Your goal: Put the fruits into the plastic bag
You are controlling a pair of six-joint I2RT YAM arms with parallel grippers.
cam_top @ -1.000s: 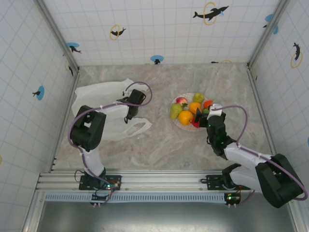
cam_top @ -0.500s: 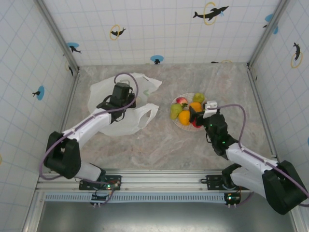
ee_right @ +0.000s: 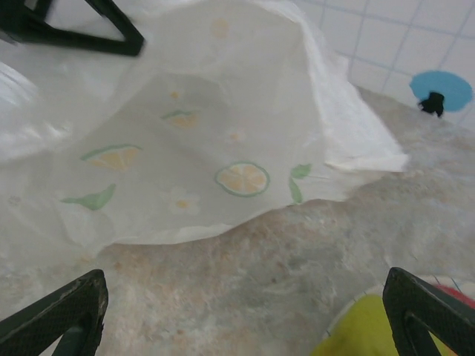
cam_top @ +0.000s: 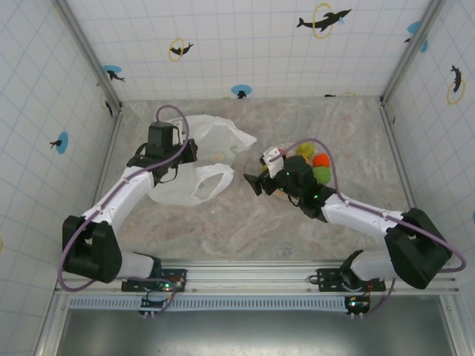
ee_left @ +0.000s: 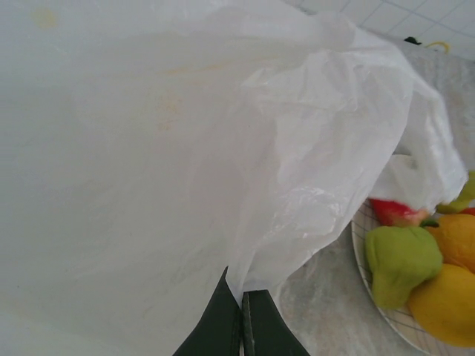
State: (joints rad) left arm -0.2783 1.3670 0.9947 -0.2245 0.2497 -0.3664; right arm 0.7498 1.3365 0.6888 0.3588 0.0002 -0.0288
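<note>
Seen from above, the marble-patterned table [cam_top: 245, 222] carries the plastic bag [cam_top: 204, 159], which is spread to the left of the plate [ee_left: 393, 319] with its mouth lifted and turned toward the plate. Lemon-slice and leaf prints can be made out through the thin film in the right wrist view. The plate is largely covered by the right arm in the top view. In the left wrist view it is cut off at the frame edge, so that little more than a strip of gridded rim is shown. The left gripper [ee_left: 241, 322], on the bag's side away from the plate, is pressed closed with the bag's film pinched at its fingertips. The exact contact is blurred by folds. The right gripper [ee_right: 243, 297] is held over the plate's bag-side edge, jaws spread wide with nothing between them. The fruits [ee_left: 401, 256] are gathered on the plate in red, green, orange and yellow. Their number cannot be told, since several are hidden under the arm. A yellow-green fruit [ee_right: 364, 337] is cropped by the frame bottom.
</note>
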